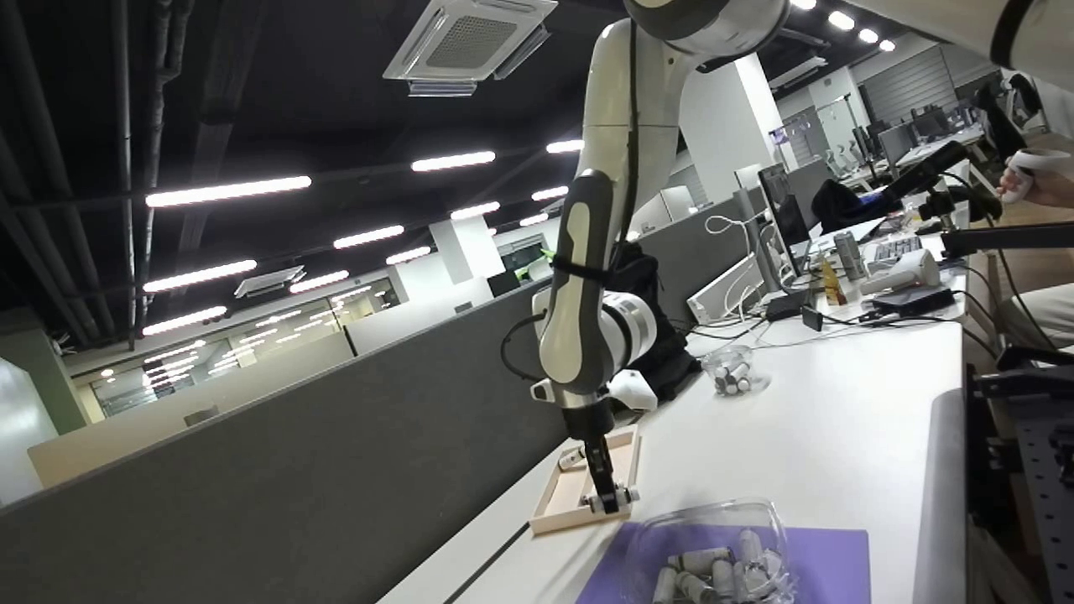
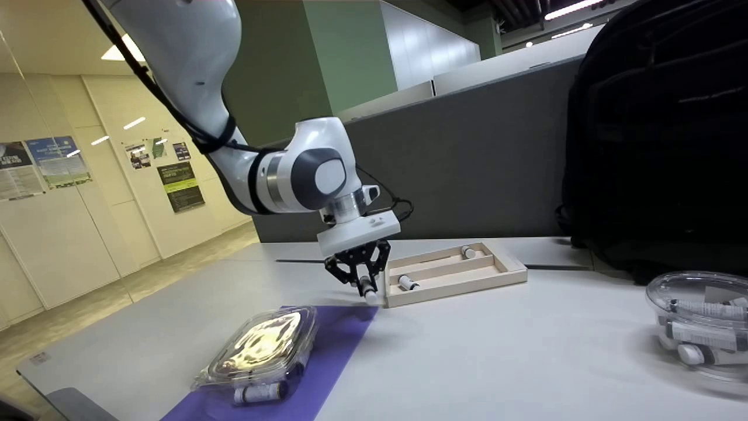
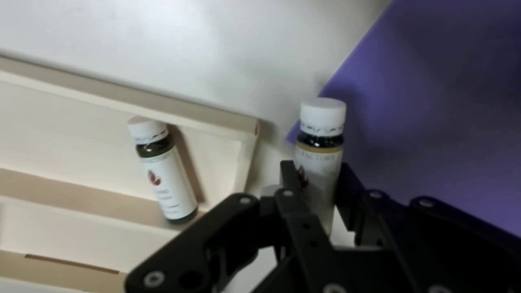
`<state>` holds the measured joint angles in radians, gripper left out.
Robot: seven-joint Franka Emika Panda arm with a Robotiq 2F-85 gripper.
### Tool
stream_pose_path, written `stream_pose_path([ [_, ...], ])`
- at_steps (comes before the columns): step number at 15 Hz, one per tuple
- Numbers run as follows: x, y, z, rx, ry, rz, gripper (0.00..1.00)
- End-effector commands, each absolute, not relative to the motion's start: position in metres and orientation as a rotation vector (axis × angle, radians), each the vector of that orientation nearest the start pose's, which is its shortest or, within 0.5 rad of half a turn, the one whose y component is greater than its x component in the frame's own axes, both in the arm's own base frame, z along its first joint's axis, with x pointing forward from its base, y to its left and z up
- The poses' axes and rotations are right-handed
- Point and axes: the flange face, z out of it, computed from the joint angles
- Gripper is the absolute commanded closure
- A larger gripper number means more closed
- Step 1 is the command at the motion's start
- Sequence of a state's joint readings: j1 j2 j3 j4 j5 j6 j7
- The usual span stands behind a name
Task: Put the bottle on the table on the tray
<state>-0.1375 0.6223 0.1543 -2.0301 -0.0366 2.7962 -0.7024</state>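
Because the hand (image 3: 317, 173) is closed around the labelled body of the bottle (image 3: 320, 152), the white cap sticks out free past the fingers (image 3: 290, 175), which should let it go down without them meeting wood first. The bottle is held outside the tray (image 2: 467, 286), just beside its end wall; from the exterior views I can't fairly judge whether it hangs high enough to clear the rim. The tray sits toward the back edge of the bench (image 2: 467, 351), its long walls roughly following that edge, presumably to leave room nearer the front edge for the purple sheet (image 2: 339, 336) and the clear tub (image 2: 263, 345). One vial (image 3: 167, 175) lies on its side in the tray, another vial (image 2: 467, 252) in the other channel; the low walls likely stop them rolling away. Next, probably, comes a small shift along the back edge, over the end wall, before release.
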Motion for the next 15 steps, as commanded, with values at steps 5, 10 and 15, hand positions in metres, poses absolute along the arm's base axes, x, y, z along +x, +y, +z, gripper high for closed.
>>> stream_pose_path([
  [5,0.663,-0.038,0.191,-3.006,-0.900,-0.318,0.93],
  [10,0.685,-0.062,0.177,-3.062,-0.751,-0.251,0.93],
  [15,0.698,-0.075,0.149,-3.078,-0.611,-0.221,0.93],
])
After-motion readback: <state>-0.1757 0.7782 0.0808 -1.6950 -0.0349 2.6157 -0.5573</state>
